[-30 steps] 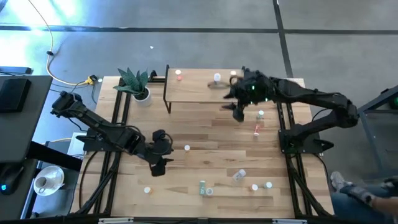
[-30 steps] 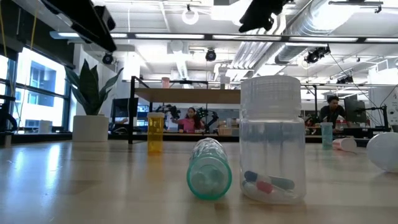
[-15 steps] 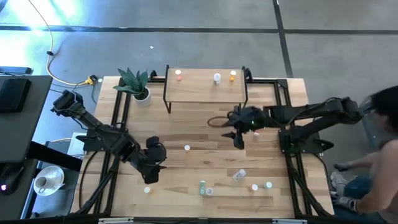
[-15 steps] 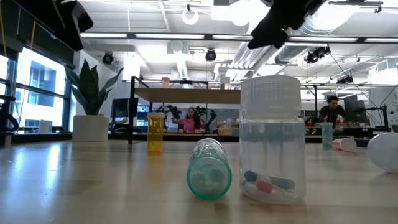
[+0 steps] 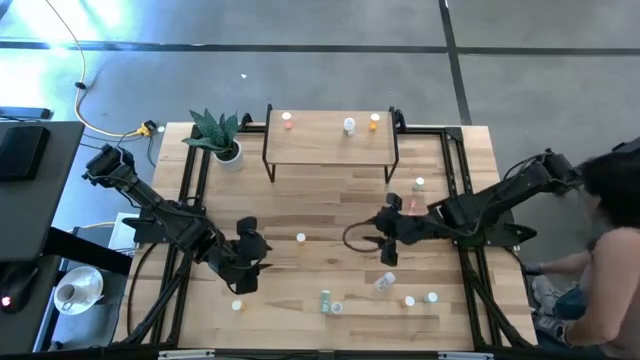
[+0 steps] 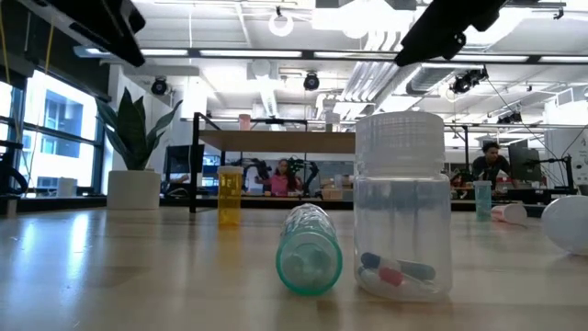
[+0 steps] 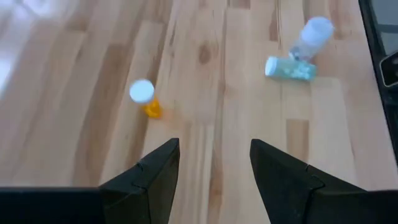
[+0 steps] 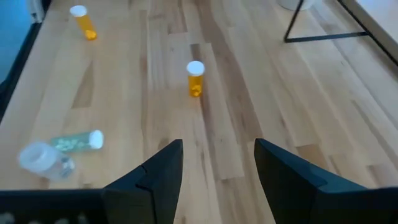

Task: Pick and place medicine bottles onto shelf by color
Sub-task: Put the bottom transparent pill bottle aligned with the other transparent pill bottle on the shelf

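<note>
- High view is showing three medicine bottles [image 5: 348, 124] standing on the shelf [image 5: 330, 150], others scattered across the near table.
- Left gripper [image 7: 214, 167] and right gripper [image 8: 219, 167] are hanging open, empty.
- Bottles are looking light, rigid, slippery; grasping the body below the cap seems best.
- Bottle contents are staying unreadable.

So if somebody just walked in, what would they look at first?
Probably the two dark arms reaching over the table, the left gripper and right gripper both open and empty. Next, the little medicine bottles scattered near the front edge. At the back, three more bottles stand on the shelf, beside a potted plant.
</note>
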`<state>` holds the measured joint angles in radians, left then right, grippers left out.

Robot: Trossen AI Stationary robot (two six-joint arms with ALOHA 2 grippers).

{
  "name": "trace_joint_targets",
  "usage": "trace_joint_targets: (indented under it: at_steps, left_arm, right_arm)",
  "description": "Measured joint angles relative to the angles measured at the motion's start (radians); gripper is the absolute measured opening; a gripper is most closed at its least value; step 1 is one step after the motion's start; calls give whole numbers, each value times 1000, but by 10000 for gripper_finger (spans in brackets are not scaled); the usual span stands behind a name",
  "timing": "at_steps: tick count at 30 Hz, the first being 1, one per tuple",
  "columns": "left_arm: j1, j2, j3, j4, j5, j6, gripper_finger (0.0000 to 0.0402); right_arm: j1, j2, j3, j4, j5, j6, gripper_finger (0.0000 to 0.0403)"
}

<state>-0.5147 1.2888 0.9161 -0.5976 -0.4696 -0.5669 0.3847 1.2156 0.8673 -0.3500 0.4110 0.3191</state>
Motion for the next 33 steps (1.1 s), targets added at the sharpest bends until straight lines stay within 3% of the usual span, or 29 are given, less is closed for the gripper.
trace_joint_targets:
  at_steps: [7,20,33]
  left_arm:
    - [0,3,0,163,-14,135,186]
    - [18,125,0,392,-8,302,186]
    - [105,304,0,624,175,378,186]
  right_arm:
    - [62,0,0,15,2,17,190]
    - [63,0,0,28,4,13,190]
    - [63,1,0,26,3,21,190]
